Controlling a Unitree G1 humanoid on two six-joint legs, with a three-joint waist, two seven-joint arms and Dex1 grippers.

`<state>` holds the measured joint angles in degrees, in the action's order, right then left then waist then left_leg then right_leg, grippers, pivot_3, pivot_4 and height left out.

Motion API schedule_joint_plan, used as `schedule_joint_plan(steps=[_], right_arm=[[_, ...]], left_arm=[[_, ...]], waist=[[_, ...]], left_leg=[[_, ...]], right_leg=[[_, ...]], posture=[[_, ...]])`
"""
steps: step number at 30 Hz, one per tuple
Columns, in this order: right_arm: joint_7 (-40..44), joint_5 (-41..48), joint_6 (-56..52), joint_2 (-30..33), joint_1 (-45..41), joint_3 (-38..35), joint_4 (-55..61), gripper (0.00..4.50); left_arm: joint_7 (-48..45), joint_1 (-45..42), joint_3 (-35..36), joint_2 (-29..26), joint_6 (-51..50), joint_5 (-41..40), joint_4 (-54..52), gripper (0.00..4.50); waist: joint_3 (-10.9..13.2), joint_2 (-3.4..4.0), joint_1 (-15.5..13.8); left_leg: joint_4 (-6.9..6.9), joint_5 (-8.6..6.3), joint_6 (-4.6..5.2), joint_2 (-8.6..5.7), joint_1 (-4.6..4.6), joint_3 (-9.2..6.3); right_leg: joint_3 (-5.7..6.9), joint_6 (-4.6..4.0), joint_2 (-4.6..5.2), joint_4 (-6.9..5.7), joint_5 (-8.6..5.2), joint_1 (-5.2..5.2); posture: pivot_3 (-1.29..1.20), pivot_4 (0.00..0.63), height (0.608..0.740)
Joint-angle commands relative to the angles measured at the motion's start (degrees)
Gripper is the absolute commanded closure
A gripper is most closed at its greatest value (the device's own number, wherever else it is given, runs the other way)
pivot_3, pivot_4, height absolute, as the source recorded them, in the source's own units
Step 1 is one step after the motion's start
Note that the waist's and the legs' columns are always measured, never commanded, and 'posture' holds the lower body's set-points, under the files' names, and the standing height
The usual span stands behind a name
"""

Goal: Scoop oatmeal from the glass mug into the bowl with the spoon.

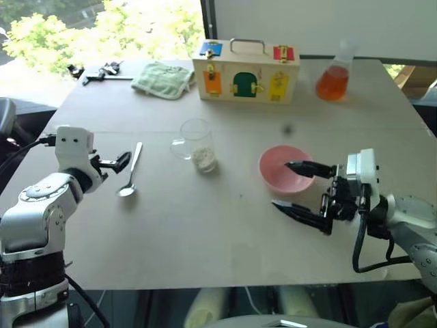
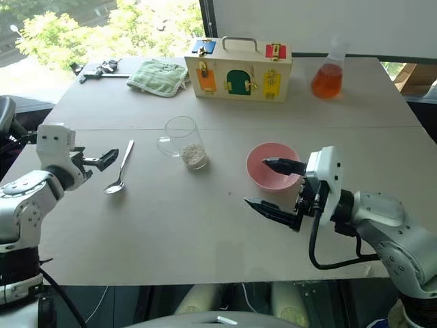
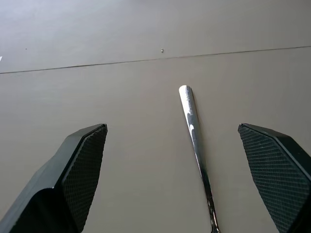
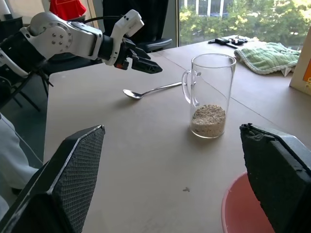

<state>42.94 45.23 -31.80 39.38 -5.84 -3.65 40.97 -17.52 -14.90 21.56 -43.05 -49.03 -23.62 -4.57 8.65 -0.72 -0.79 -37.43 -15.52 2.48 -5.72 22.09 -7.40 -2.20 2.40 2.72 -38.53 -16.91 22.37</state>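
The clear glass mug (image 1: 194, 142) stands upright mid-table with a small heap of pale oatmeal (image 1: 204, 158) in its bottom. To its right sits the pink bowl (image 1: 281, 172). The silver spoon (image 1: 131, 171) lies flat on the table to the mug's left, with its bowl end toward me. My left gripper (image 1: 123, 162) hovers open just left of the spoon's handle (image 3: 194, 141), which lies between the spread fingers, untouched. My right gripper (image 1: 283, 184) is open and turned sideways above the bowl's near rim, pointing toward the mug (image 4: 209, 92). It holds nothing.
A wooden latch box (image 1: 246, 72) stands at the back centre. A flask of orange liquid (image 1: 333, 78) is at the back right, a green cloth (image 1: 162, 78) and small tools (image 1: 102, 71) at the back left. The table's front edge (image 1: 225, 285) is close to me.
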Motion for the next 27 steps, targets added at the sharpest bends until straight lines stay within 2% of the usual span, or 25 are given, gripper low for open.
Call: schedule_joint_plan(steps=[1,5,10,13,16,17,21,22,27], right_arm=[[0.3,-1.4,2.0,-0.1,-0.7,0.0,1.2,0.0],[-0.1,-2.1,2.3,-0.4,-0.1,-0.3,1.3,0.0],[-1.0,-2.1,2.0,-0.8,0.4,-0.5,1.8,0.0],[-1.4,-2.0,2.1,-0.7,0.7,-0.6,2.0,0.0],[-1.5,-1.8,2.0,-0.7,0.8,-0.8,1.9,0.0],[-1.4,-1.7,2.1,-0.7,0.7,-0.8,1.8,0.0],[-1.3,-1.7,2.2,-0.6,0.6,-1.1,1.5,0.0],[-1.3,-1.7,2.3,-0.6,0.6,-1.2,1.3,0.0],[-1.4,-2.0,2.7,-0.9,1.2,-1.8,0.6,0.0]], left_arm=[[-1.0,-1.1,-2.7,0.8,-0.1,1.4,2.2,0.04],[-0.2,-2.7,-4.8,1.2,-1.7,3.2,5.0,0.04],[0.2,-3.2,-3.8,2.7,-5.5,2.8,6.3,0.04],[-0.9,-2.1,-6.4,1.3,-6.0,4.8,5.8,0.79],[-1.1,-1.6,-7.2,0.9,-8.0,5.1,5.6,2.14],[-1.0,-1.5,-7.3,0.9,-8.4,5.0,5.7,2.71],[0.6,-1.0,-5.6,2.5,-9.6,4.9,5.6,4.35],[0.9,-0.7,-4.8,3.0,-10.0,4.6,5.5,4.47],[2.3,3.1,1.1,7.9,-5.7,2.7,1.0,4.47]], waist=[[0.0,-0.01,0.0],[0.0,-0.11,0.0],[0.0,-0.12,0.1],[0.0,-0.12,0.1],[0.0,-0.06,0.4],[0.0,-0.06,0.5],[-0.1,0.04,1.3],[-0.1,0.04,1.4],[-0.1,0.06,1.6]], left_leg=[[0.0,0.0,0.0,0.0,0.04,0.01],[-0.01,0.02,-0.03,-0.01,0.11,0.03],[-0.02,0.1,-0.15,-0.01,0.06,0.03],[-0.02,0.1,-0.15,-0.01,0.03,0.04],[-0.01,0.1,-0.15,-0.01,-0.01,0.09],[0.0,0.1,-0.15,0.0,-0.03,0.12],[0.0,0.1,-0.16,0.0,-0.1,0.14],[0.0,0.11,-0.16,0.0,-0.12,0.14],[0.01,0.1,-0.16,0.01,-0.13,0.22]], right_leg=[[-0.01,0.0,0.0,0.0,0.0,0.05],[-0.04,0.0,0.02,-0.15,0.0,0.17],[-0.08,-0.01,0.01,-0.38,0.01,0.24],[-0.08,-0.01,0.01,-0.41,0.01,0.23],[-0.14,-0.01,0.0,-0.43,0.01,0.22],[-0.16,-0.01,0.0,-0.44,0.01,0.23],[-0.19,-0.01,-0.01,-0.52,0.01,0.19],[-0.2,-0.01,-0.01,-0.53,0.01,0.18],[-0.27,-0.01,-0.01,-0.52,0.01,0.18]], posture=[[0.0,0.15,0.74],[0.0,0.15,0.74],[0.0,0.15,0.74],[0.0,0.15,0.74],[0.0,0.15,0.74],[0.0,0.15,0.74],[0.0,0.15,0.74],[0.0,0.15,0.74],[0.0,0.15,0.74]])
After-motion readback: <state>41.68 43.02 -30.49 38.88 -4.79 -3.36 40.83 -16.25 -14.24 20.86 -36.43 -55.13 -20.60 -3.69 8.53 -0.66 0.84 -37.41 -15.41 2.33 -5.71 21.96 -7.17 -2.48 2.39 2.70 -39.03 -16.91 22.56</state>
